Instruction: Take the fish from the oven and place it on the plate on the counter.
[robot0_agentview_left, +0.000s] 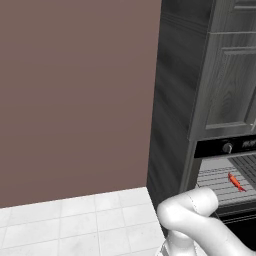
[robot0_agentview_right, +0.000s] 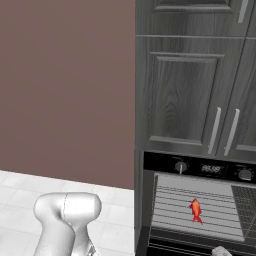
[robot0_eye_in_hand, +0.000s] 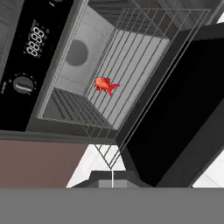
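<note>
Fish (robot0_eye_in_hand: 105, 85) is lying on the wire rack (robot0_eye_in_hand: 131, 65) inside the open oven (robot0_eye_in_hand: 26, 65), ahead of the clenched, empty hand, which is standing outside because it must open before grasping.

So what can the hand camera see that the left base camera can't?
Hand view alone: the oven's back wall with a round dark disc, and the open black door.

Left base view alone: the robot's white arm and a tall dark cabinet door.

Both: the red-orange fish on the grey wire rack inside the oven, a round knob, the digital display, the brown wall, and the white floor tiles.
</note>
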